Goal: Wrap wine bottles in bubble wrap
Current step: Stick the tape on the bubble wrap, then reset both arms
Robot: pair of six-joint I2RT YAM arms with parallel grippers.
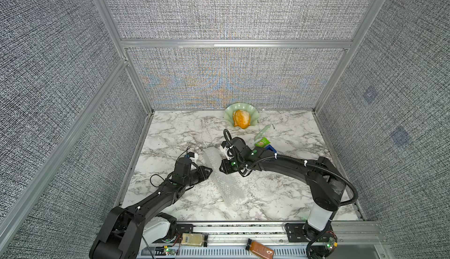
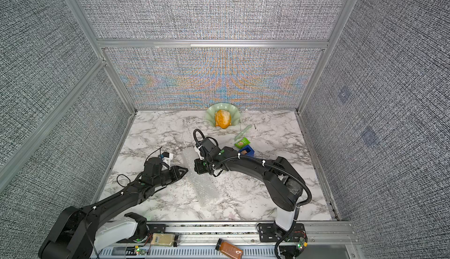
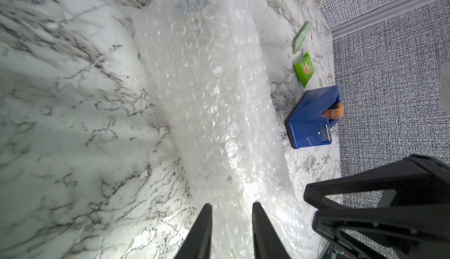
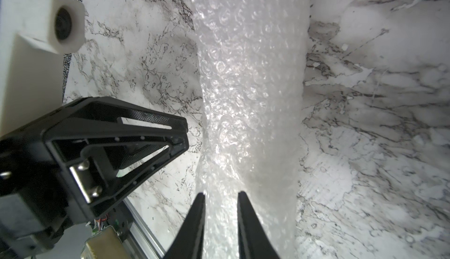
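Translucent bubble wrap [image 1: 222,177] lay rolled on the marble table [image 1: 170,128]. Left gripper [image 3: 231,204] and right gripper [image 4: 221,193] flanked it, jaws narrowly parted, no grip evident.

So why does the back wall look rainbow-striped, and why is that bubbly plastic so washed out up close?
In both top views the woven back wall shows false rainbow ripples; in the left wrist view glare whitens the bubble wrap and the marble table looks blurred; in the right wrist view the wrap gleams likewise.
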